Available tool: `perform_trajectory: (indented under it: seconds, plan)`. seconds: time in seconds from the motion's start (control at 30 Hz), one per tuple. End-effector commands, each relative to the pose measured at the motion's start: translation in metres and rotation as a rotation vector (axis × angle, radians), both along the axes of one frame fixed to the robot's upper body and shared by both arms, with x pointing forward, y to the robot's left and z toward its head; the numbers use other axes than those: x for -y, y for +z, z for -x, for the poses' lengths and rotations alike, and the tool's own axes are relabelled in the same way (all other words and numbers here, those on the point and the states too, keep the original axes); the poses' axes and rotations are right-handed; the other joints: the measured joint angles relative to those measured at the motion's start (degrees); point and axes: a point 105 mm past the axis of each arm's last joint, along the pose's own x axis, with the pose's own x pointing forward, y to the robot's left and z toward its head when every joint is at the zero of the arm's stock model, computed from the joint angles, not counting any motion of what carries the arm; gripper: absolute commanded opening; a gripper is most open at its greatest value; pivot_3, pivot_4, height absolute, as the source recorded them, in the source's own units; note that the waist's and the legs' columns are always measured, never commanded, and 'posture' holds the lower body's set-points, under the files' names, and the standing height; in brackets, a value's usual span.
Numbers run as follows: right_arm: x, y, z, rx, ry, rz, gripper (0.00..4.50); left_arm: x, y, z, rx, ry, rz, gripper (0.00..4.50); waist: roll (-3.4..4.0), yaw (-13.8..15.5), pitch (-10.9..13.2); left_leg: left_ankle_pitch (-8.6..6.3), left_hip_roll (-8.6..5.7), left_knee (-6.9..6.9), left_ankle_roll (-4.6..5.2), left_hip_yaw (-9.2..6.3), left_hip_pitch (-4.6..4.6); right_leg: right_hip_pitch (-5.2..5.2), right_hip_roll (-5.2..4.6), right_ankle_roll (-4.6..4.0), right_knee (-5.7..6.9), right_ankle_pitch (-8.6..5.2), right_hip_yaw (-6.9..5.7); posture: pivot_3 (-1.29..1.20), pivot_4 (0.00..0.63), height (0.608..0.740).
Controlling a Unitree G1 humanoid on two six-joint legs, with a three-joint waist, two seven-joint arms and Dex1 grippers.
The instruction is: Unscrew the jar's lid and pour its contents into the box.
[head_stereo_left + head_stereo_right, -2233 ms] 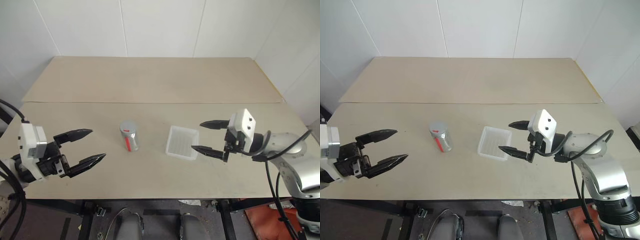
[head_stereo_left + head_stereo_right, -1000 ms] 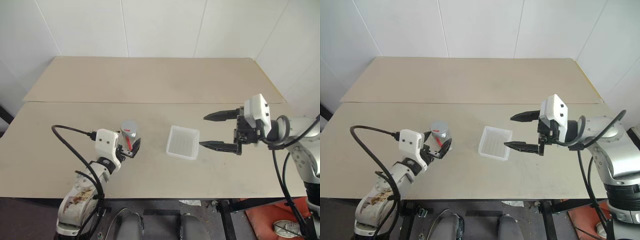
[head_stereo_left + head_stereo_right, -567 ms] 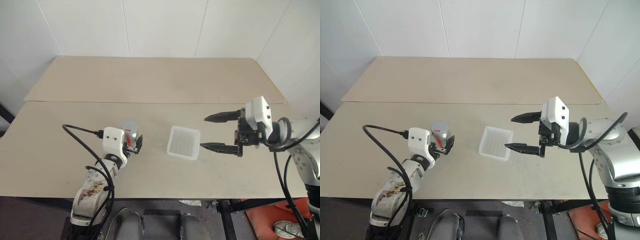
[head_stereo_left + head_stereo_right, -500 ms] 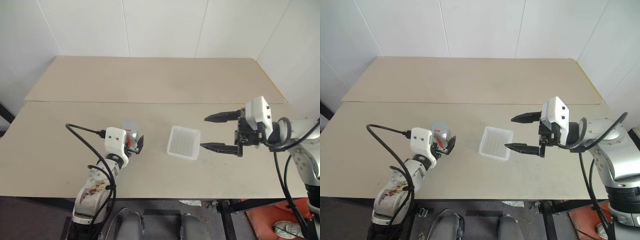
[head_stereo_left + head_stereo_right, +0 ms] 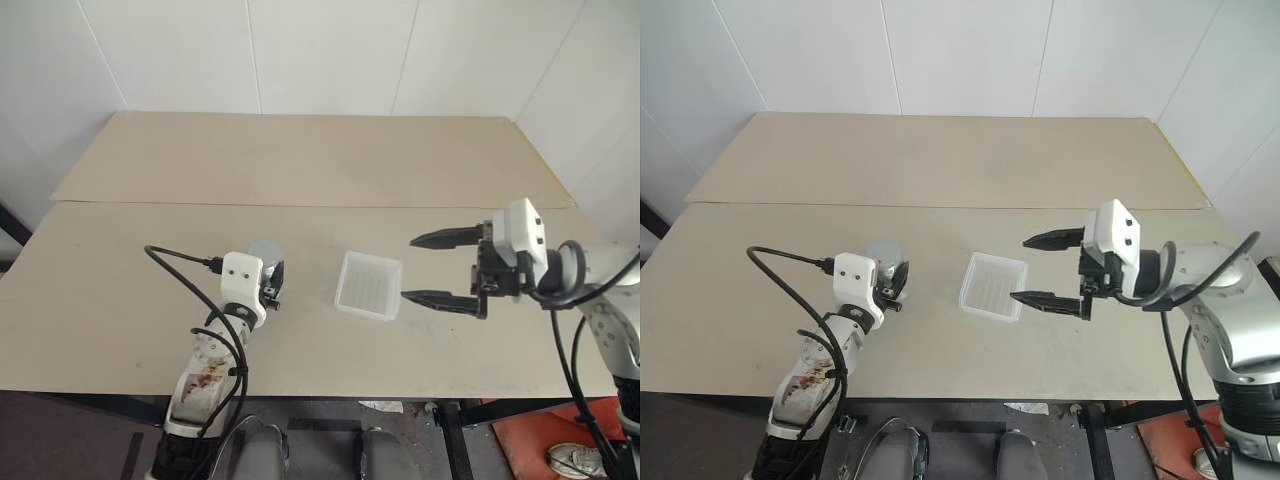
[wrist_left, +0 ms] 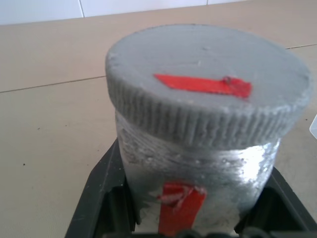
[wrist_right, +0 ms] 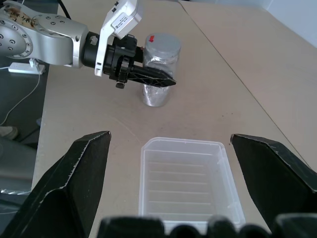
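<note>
The jar is seen standing upright on the table, well to the left of the box, with bare tabletop between the two. It is clamped low on its silvery body by the left gripper, whose two black fingers are pressed against opposite sides of the wall beneath the ribbed cap. The grip appears to have been placed below the lid so that the cap is left free to be turned while the body is held steady. The lid is screwed on, its red mark facing up, and the jar's red label stripe is turned toward the left wrist. The contents cannot be made out through the foil-like wall, though a few bits may lie inside.

The right gripper is held above the table just beside the box's right edge, pointing toward the jar, its fingers spread wide with nothing between them. That stance is judged to be one of readiness: the hand is kept clear of the tray and is aimed so that it can be brought across to the cap.

The box is seen lying flat and empty, its ribbed bottom exposed, set within reach of both arms for the pour. Unscrewing has not yet begun.
</note>
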Motion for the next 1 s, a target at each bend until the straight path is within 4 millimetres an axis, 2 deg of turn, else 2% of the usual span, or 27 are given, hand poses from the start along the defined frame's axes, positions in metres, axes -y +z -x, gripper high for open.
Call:
perform_trajectory:
  seconds: [0.03, 0.2, 0.37, 0.43, 0.57, 0.77, 1.0]
  plan:
    - [-0.006, 0.014, 0.006, 0.082, 0.017, -0.033, 4.5, 0.0, 0.02, -0.004, 0.081, -0.038, -0.011, 1.94, 0.0, 0.0, 0.0, 0.0, 0.0, 0.0, 0.0, -0.01, 0.01, 0.0, 0.0, 0.0, 0.01, 0.0, -0.01, 0.0, 0.15, 0.74]
    - [-0.026, 0.019, 0.005, 0.109, 0.049, -0.09, 4.5, -0.003, 0.049, -0.003, 0.112, -0.244, -0.041, 1.94, 0.0, -0.3, 0.0, 0.0, 0.01, 0.0, 0.0, -0.01, 0.0, -0.03, 0.02, 0.0, 0.02, 0.0, -0.01, 0.0, 0.15, 0.74]
    - [-0.06, 0.036, -0.008, 0.114, 0.076, -0.179, 4.5, -0.012, 0.084, 0.007, 0.074, -0.631, -0.001, 1.94, 0.02, -1.2, 0.0, 0.0, 0.05, 0.0, -0.01, -0.02, 0.01, -0.07, 0.06, 0.0, 0.07, 0.0, -0.01, 0.0, 0.15, 0.74]
    - [-0.073, 0.043, -0.015, 0.093, 0.061, -0.215, 4.5, -0.015, 0.09, 0.01, 0.058, -0.758, -0.013, 1.94, 0.02, -1.2, 0.0, 0.0, 0.05, -0.01, -0.01, -0.02, 0.02, -0.08, 0.07, 0.0, 0.06, 0.0, -0.02, 0.0, 0.15, 0.74]
    - [-0.103, 0.052, -0.022, 0.018, 0.05, -0.246, 4.5, -0.013, 0.095, 0.012, -0.016, -1.014, -0.057, 1.94, 0.03, -1.2, 0.0, 0.0, 0.05, -0.05, 0.0, -0.02, -0.03, -0.13, 0.07, -0.01, 0.06, -0.01, -0.03, 0.0, 0.15, 0.74]
    - [-0.143, 0.058, -0.023, -0.031, 0.059, -0.24, 4.5, 0.004, 0.096, 0.001, -0.01, -1.185, -0.143, 1.94, 0.04, -1.0, 0.0, 0.0, 0.04, -0.04, 0.0, -0.05, -0.19, -0.19, 0.07, 0.0, 0.02, 0.0, -0.11, 0.0, 0.15, 0.74]
    - [-0.154, 0.059, -0.031, -0.065, 0.018, -0.245, 4.5, 0.016, 0.099, -0.002, 0.045, -1.26, -0.185, 1.94, 0.04, -1.2, 0.0, 0.01, 0.05, 0.0, 0.0, -0.03, -0.62, -0.74, 0.07, -0.03, 0.21, 0.02, -0.07, 0.0, 0.15, 0.74]
